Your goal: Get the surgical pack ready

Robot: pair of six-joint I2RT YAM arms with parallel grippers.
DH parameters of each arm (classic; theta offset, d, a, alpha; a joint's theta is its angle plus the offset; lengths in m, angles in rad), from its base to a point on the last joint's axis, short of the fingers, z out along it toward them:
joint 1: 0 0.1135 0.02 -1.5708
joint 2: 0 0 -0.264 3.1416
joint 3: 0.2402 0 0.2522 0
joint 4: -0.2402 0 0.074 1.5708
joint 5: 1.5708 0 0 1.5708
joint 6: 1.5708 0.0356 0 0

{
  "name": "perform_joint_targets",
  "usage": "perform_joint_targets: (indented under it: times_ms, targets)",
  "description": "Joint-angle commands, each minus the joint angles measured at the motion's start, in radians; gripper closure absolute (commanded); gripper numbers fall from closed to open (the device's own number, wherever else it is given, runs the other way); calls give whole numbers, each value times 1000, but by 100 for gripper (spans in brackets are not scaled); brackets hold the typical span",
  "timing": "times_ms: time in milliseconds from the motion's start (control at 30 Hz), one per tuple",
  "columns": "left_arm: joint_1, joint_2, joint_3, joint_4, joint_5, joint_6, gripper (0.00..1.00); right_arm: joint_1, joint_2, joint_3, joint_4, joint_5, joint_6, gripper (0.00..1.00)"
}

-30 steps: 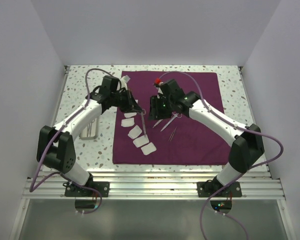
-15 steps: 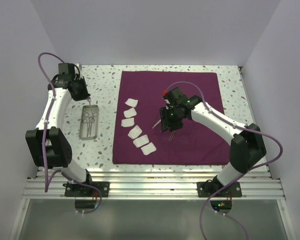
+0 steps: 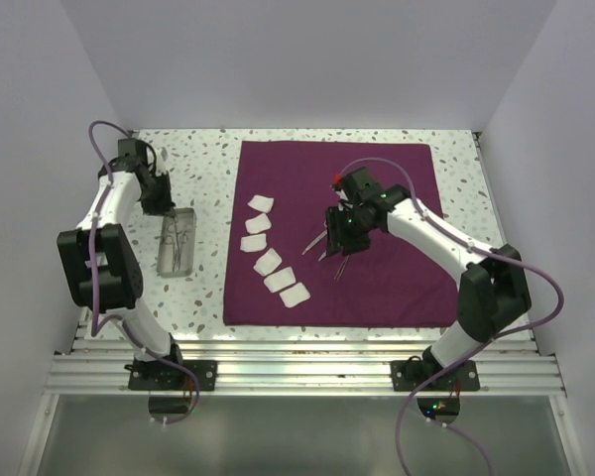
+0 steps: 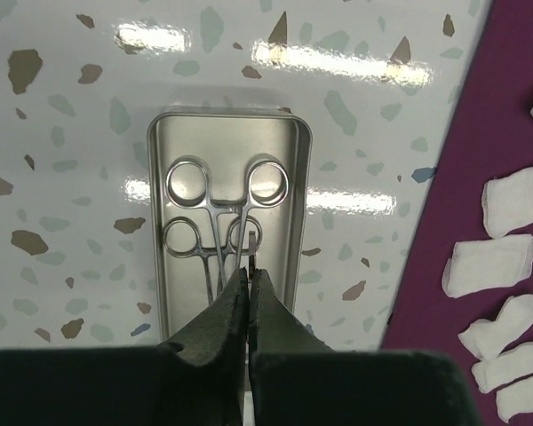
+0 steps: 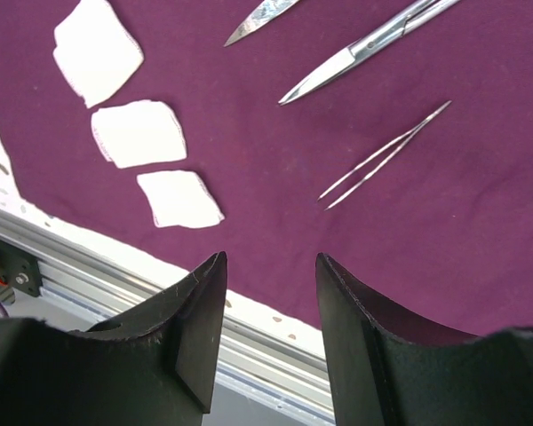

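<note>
Saw the maroon cloth [image 3: 377, 278] spread flat on the counter [image 3: 208, 178], with scissors [image 5: 373, 40] and tweezers [image 5: 386, 155] near its middle and six gauze squares [image 3: 269, 261] in a row down its left part. Found the metal tray [image 4: 155, 266] just left of the cloth, off its edge, with two ring-handled forceps [image 4: 226, 200] lying inside. Noted the left gripper [image 4: 249, 280] pinched shut above that tray, a thin steel instrument held in it. Noted the right gripper [image 5: 271, 266] parted and empty over the cloth's middle.

Judged the step as ferrying steel from cloth to tray. Needed to lower the right gripper square across the scissors, close only after straddling them with both fingers, then lift straight up without dragging the cloth.

Compared with a second earlier: found the left arm gone from over the cloth's left part, beside the gauze, to the tray left of the cloth; found the right arm barely shifted
</note>
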Motion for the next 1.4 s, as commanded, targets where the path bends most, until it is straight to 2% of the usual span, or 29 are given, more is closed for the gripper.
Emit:
perform_joint_targets:
  times_ms: [0,133,500,633,667,767,900,1000,1133,1367]
  targets:
    - [11,16,-36,31,100,12,100,2,-7,5,7,-33,-5,51]
    - [11,31,-58,38,161,6,100,0,29,23,14,-44,6,51]
    - [21,120,-26,24,198,35,100,0,141,112,33,-63,45,51]
    - [20,137,-19,23,193,33,100,-1,194,187,-5,3,103,51]
    - [21,142,-16,21,189,30,100,0,223,206,-41,76,127,51]
    - [21,146,-16,14,181,9,93,-3,283,267,-101,181,268,51]
    - [21,130,-27,23,190,-22,71,-6,354,344,-150,278,354,51]
    - [21,114,-23,23,193,-35,62,-13,386,376,-164,321,403,54]
    - [21,97,-7,8,180,-43,55,-15,437,432,-127,333,405,55]
    - [17,16,2,8,141,-126,46,3,547,548,-196,326,480,57]
